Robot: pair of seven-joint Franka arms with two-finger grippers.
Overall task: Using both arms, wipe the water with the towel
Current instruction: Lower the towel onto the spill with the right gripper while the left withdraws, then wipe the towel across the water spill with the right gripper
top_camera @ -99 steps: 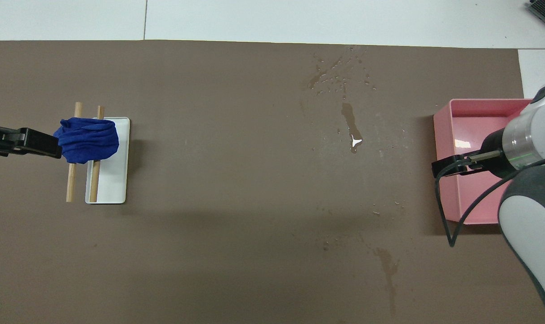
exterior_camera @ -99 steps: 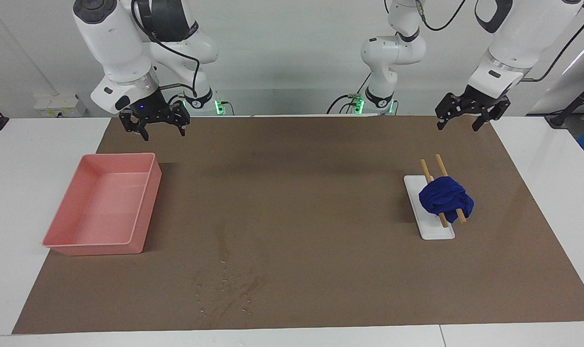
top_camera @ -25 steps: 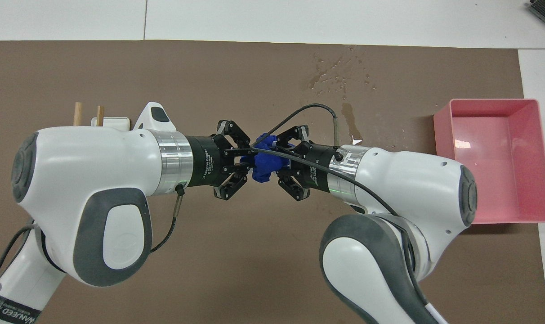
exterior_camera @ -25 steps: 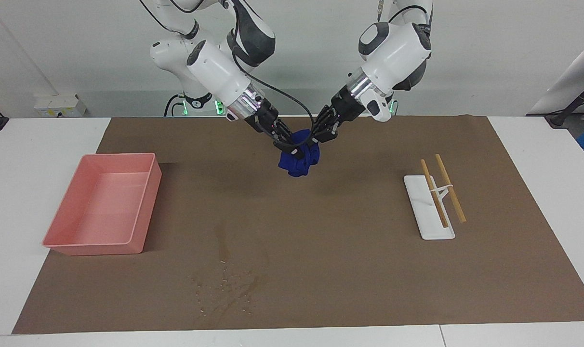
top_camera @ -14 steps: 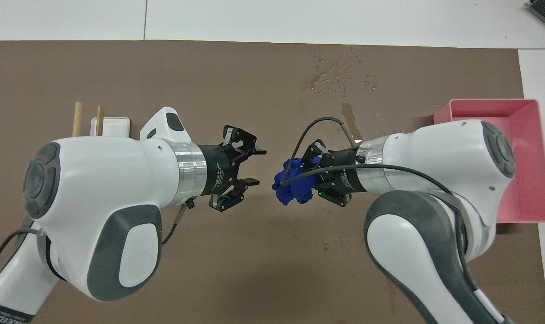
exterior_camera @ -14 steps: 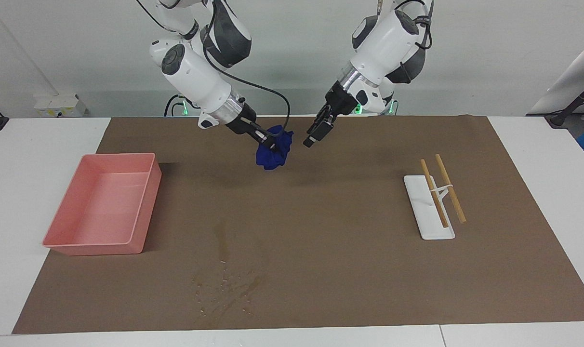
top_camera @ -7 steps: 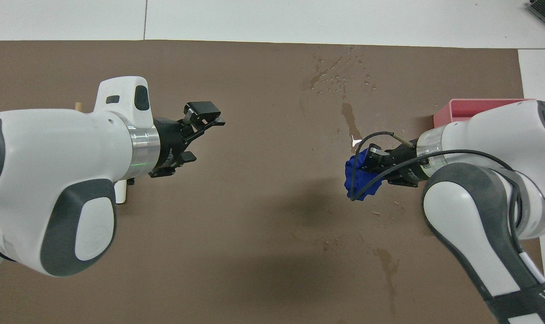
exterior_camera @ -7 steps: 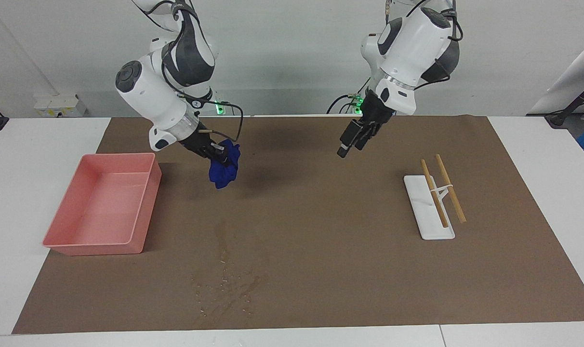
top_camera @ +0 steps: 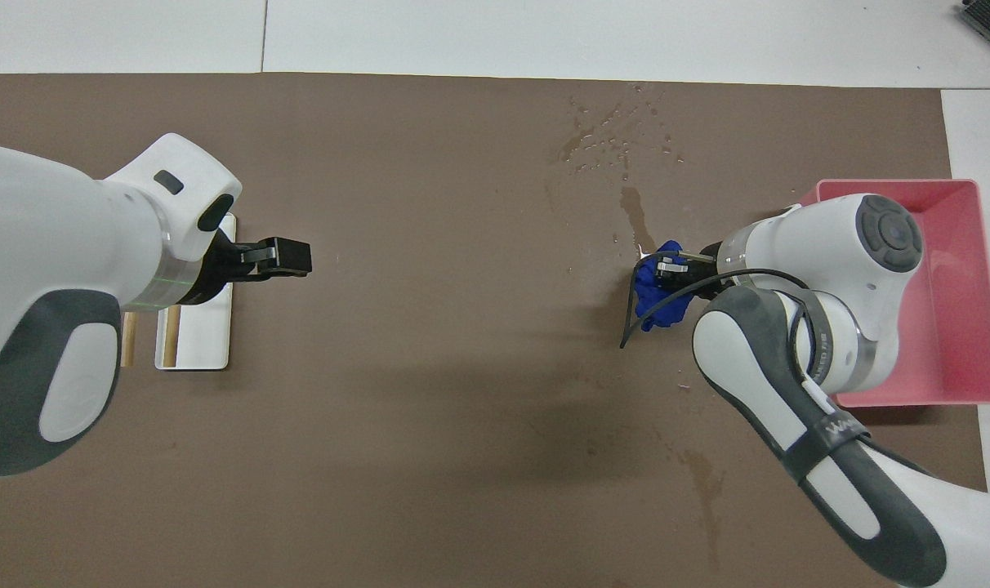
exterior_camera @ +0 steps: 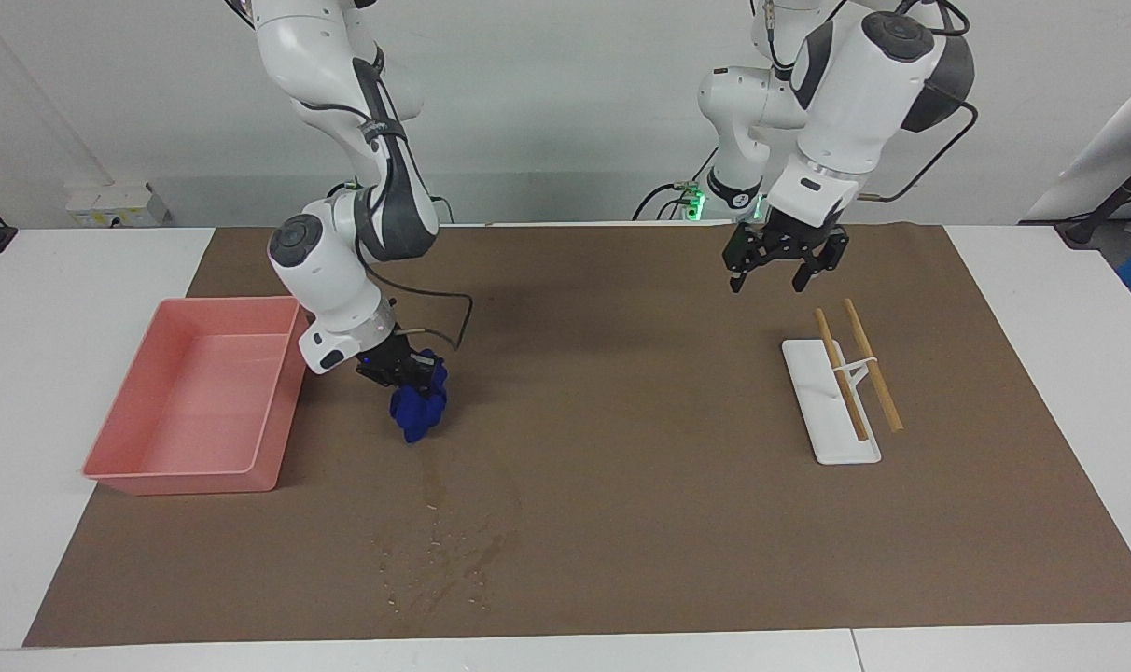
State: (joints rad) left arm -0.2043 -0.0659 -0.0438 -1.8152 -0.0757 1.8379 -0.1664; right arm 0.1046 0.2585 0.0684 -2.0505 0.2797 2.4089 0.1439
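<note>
Blue towel [exterior_camera: 419,408] clamped in right gripper [exterior_camera: 407,367]

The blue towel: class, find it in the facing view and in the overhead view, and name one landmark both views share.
Facing view: the towel hangs from the right gripper, left of centre, beside the pink tray.
Overhead view: the towel is right of centre, at the right gripper, beside the tray.
Shared landmark: the pink tray.

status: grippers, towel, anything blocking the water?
Right gripper shut on towel, low beside pink tray. Left gripper open, empty, moving back left over mat. Water unwiped, path clear.
</note>
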